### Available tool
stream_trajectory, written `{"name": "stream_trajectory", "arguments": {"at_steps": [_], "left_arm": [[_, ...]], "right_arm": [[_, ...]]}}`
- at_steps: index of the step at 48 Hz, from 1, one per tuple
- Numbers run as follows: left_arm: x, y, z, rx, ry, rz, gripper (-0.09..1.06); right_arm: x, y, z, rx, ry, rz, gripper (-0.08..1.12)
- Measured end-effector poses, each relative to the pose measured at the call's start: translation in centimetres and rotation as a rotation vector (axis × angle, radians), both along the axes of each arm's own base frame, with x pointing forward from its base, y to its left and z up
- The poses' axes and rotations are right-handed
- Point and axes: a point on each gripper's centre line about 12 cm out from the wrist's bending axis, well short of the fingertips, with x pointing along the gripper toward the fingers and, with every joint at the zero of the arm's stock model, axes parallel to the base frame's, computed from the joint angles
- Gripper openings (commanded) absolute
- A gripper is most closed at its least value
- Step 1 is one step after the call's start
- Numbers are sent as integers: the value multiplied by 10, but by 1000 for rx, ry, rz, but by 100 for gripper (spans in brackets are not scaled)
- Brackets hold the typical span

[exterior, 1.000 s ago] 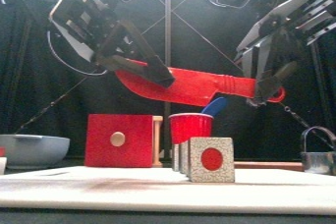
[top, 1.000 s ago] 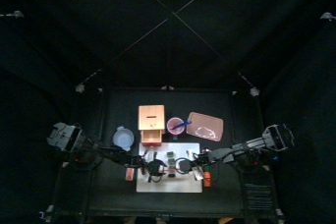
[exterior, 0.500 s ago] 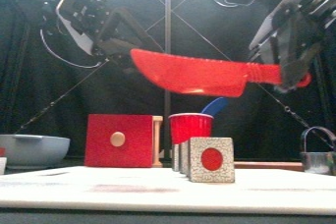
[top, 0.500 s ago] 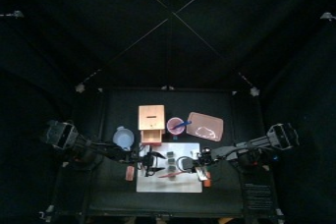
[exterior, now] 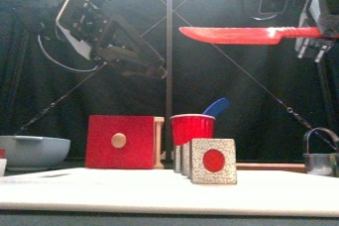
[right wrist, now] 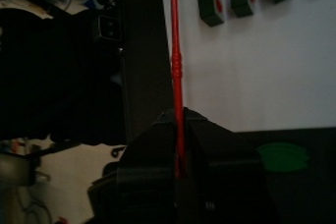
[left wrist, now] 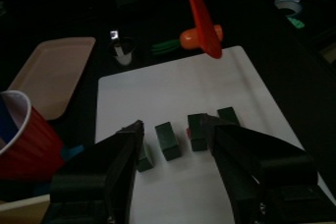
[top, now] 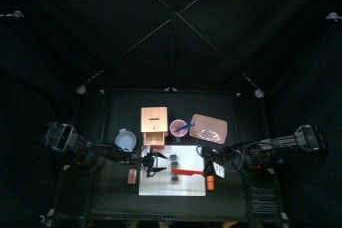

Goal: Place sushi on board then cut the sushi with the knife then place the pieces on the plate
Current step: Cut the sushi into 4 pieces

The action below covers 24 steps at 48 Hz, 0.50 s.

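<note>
The red knife [exterior: 245,35] has changed hands. Half a second ago both grippers held it between them at the upper middle of the front view. Now only the right gripper [exterior: 318,32] has it, clamped on the handle in the upper right of the frame, with the blade lying level and pointing left. The left gripper [exterior: 146,67] has let go and drawn off to the upper left, its jaws spread wide with nothing between them.

The sushi [exterior: 212,161] stands on the white cutting board [left wrist: 269,100] at the lower middle, well below the blade. The left wrist view shows its dark blocks in a row with narrow gaps. The pink tray [top: 210,128] behind the board holds no pieces that I can see.

By my reading the handover is finished and the sushi is placed, so cutting comes next: the blade must come down over the row.
</note>
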Motion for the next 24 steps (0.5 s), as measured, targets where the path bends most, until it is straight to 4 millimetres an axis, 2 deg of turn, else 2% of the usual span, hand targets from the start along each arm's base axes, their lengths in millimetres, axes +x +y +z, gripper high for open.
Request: {"name": "stream_trajectory", "arguments": {"at_steps": [13,24], "left_arm": [[-5,4,-2,3,0,9,85],[-8,7,-4,6,6,16,85]], "right_arm": [[-12,3,-25,211,79,-156,41],[-16,3,-34,325,115,-253,41]]}}
